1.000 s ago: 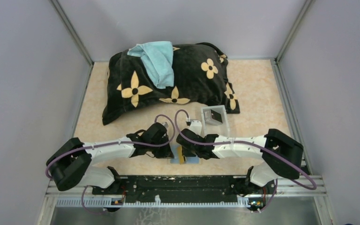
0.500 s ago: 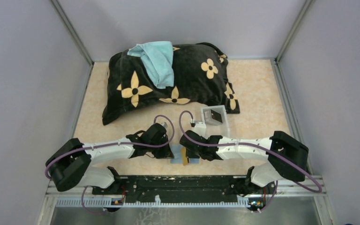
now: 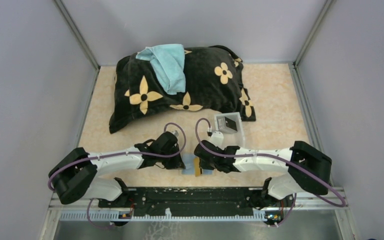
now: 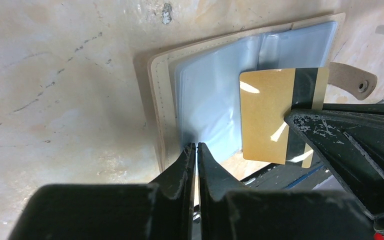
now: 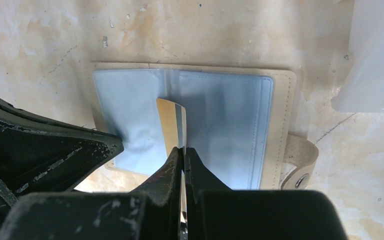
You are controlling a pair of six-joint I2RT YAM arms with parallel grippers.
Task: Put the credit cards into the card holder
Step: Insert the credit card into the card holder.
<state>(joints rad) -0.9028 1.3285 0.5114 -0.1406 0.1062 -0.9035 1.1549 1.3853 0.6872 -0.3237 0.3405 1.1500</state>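
Right wrist view: the right tool point(image 5: 182, 150) pinches a gold card point(image 5: 171, 122) on its edge over the open card holder point(image 5: 282, 115) on the worktop point(image 5: 230, 30), ready to slide it in. The left tool point(image 4: 196, 146), nearly closed, seems to pinch the holder's 7 o'clock corner to steady it.

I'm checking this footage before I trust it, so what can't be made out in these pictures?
Top view: most of the holder, under both wrists.
Top view: how many cards lie in the tray, too small.
Left wrist view: whether the left pincer grips the holder's sleeve; its tips cover the contact.
Right wrist view: the gold card's face, seen edge-on; its near end is hidden inside the right pincer.
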